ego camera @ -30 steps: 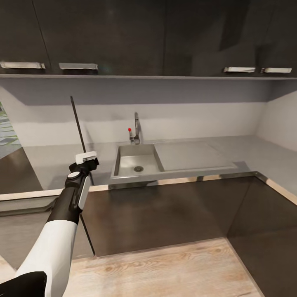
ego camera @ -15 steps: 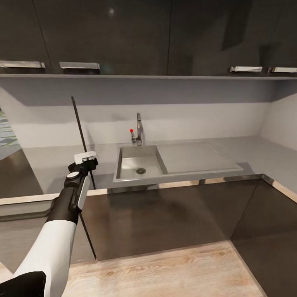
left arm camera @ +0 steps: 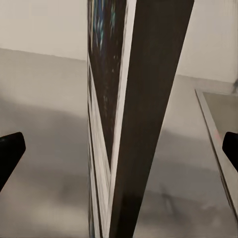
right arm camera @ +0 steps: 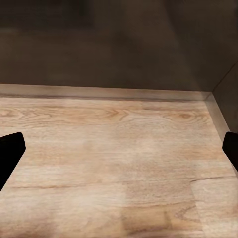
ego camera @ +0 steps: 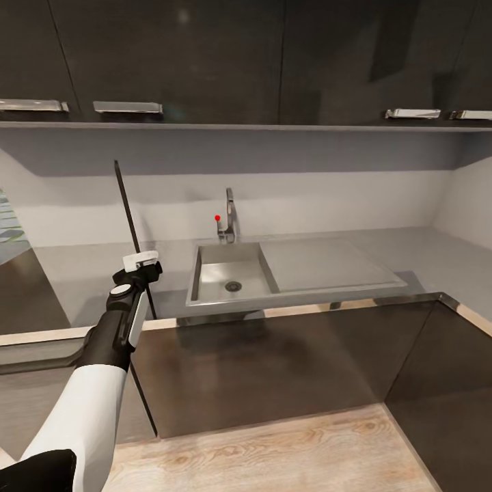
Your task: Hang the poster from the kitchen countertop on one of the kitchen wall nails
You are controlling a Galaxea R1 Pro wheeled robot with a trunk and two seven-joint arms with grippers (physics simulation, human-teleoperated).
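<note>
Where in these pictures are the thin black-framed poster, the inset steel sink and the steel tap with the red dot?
Thin black-framed poster (ego camera: 127, 208), head view: its dark edge, seen edge-on.
Inset steel sink (ego camera: 229, 272), head view: basin floor, above the drain.
Steel tap with red dot (ego camera: 229, 213), head view: upright spout.

The grey kitchen countertop (ego camera: 89, 273) ran in an L along the wall over dark cabinet fronts (ego camera: 273, 362). A steel sink (ego camera: 232, 277) with drainboard sat inset in it, a tap (ego camera: 229, 215) rising behind the basin.
</note>
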